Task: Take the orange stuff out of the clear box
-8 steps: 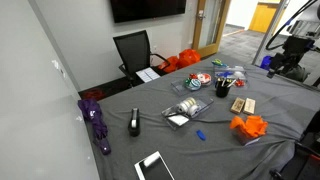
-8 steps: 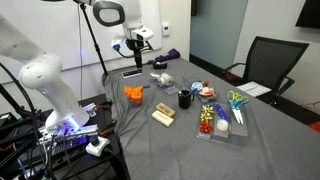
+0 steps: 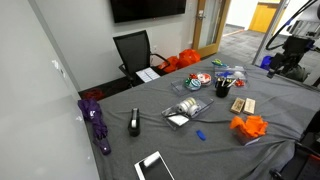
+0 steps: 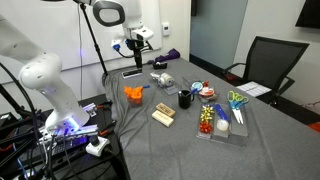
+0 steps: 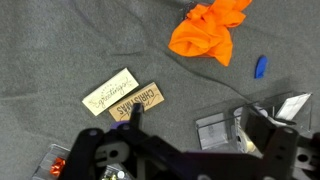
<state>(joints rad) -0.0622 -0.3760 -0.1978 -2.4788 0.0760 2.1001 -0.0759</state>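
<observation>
A crumpled orange cloth (image 3: 247, 127) lies in a clear box on the grey tablecloth. Both show in the other exterior view too, the cloth (image 4: 133, 93) and the box (image 4: 160, 79). In the wrist view the orange cloth (image 5: 210, 28) is at the top. My gripper (image 5: 195, 125) is open and empty, held well above the table (image 4: 136, 44); it also shows at the right edge (image 3: 290, 55).
Two wooden signs (image 5: 124, 98) and a blue piece (image 5: 260, 66) lie near the box. A black cup (image 4: 186, 98), a clear compartment tray (image 4: 225, 127) and scissors (image 4: 236, 99) sit farther along. A purple umbrella (image 3: 97, 122) and a black chair (image 3: 135, 52) are also in view.
</observation>
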